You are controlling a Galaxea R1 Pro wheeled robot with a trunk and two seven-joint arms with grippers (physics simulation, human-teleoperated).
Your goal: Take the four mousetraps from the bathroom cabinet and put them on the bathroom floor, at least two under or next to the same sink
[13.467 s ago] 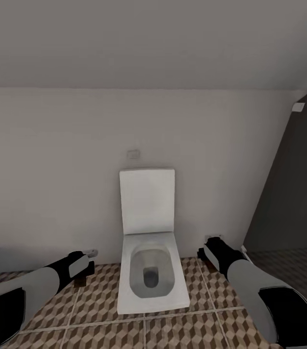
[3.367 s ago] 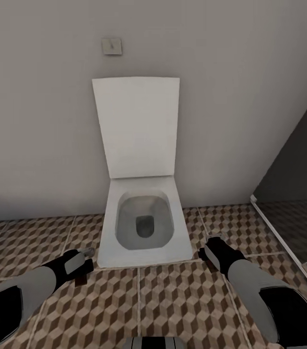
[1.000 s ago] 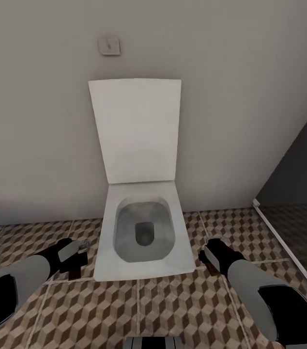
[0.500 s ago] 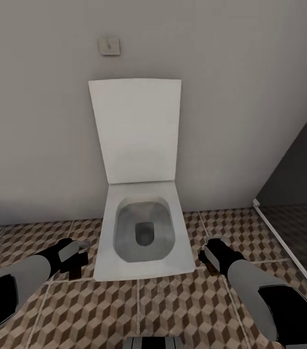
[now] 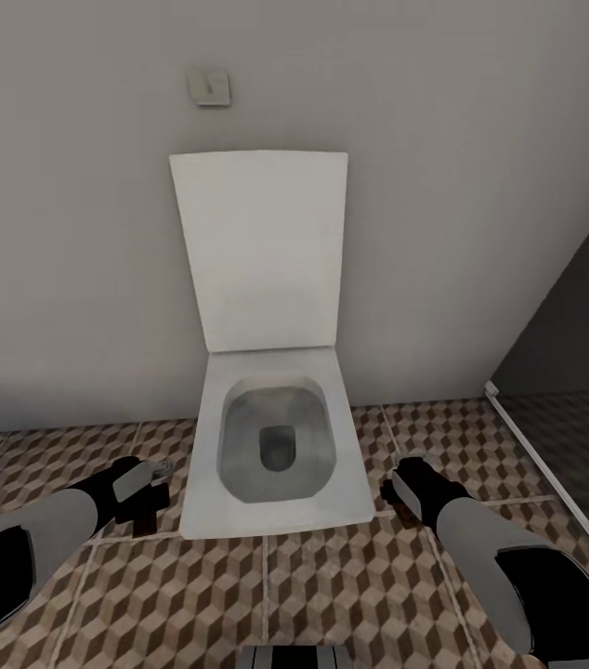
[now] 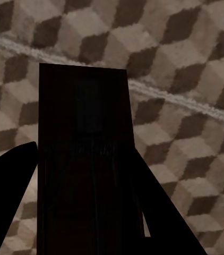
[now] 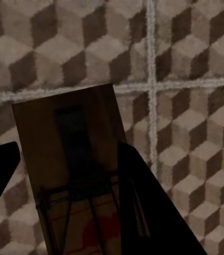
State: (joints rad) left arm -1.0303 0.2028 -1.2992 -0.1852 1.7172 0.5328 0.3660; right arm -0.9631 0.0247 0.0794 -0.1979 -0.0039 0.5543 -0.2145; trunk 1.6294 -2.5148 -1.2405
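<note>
In front of the square white toilet (image 5: 271,446), the robot stands with both arms low over the bathroom floor (image 5: 359,576). The left pincer (image 5: 150,478) is clamped on a mousetrap (image 6: 85,164), a dark slab held between its fingers (image 6: 8,191) just above the cube-patterned tiles. The right pincer (image 5: 404,483) likewise grips a second mousetrap (image 7: 75,164), its wire parts and a red mark visible near the fingers (image 7: 144,207), over a crossing of grout lines. So two of the four traps are out of the cabinet and carried, but neither is set down yet. The remaining two traps cannot be accounted for from here. What is left, by this judgement: carry these to the sink, lay them beside or under it, then place the other two on the same floor.
</note>
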